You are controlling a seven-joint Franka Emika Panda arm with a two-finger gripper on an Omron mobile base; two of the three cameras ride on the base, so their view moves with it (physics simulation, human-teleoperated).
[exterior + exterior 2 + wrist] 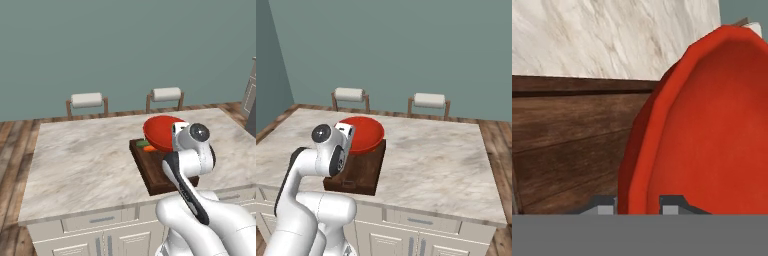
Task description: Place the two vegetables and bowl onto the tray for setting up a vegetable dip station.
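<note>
Jaws: you are pinching the bowl [712, 130] by its thin rim.
Bowl: it is looking stiff, smooth and slippery; keep holding the rim over the tray [567, 145].

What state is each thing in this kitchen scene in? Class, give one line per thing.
bowl: tilted, held by its rim over the tray.
gripper: shut on the bowl's rim.
tray: flat on the counter.
carrot: lying on the tray, beside the bowl.
green vegetable: lying on the tray next to the carrot.
counter: marble top bearing the tray.
</note>
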